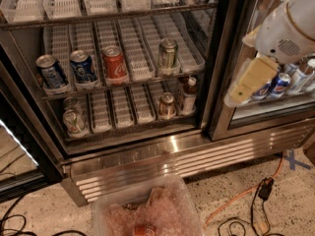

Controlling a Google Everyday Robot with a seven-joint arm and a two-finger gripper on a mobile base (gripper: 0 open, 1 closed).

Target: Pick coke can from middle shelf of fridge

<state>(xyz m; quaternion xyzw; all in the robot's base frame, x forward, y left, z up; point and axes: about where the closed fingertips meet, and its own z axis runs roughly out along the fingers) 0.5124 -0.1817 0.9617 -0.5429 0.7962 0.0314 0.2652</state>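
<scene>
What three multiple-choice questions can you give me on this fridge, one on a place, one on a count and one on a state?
1. On the middle shelf, where does the coke can stand against the blue cans?
A. left of both
B. between them
C. right of both

2. How many blue cans are on that shelf?
A. one
B. two
C. four

3. The coke can is:
A. lying on its side
B. upright
C. crushed flat

Answers:
1 C, as both blue cans sit in the lanes to its left.
2 B, as only two blue cans show on that rack.
3 B, as its silver top faces up; the gripper hangs at the far right of the view, apart from the can.
</scene>
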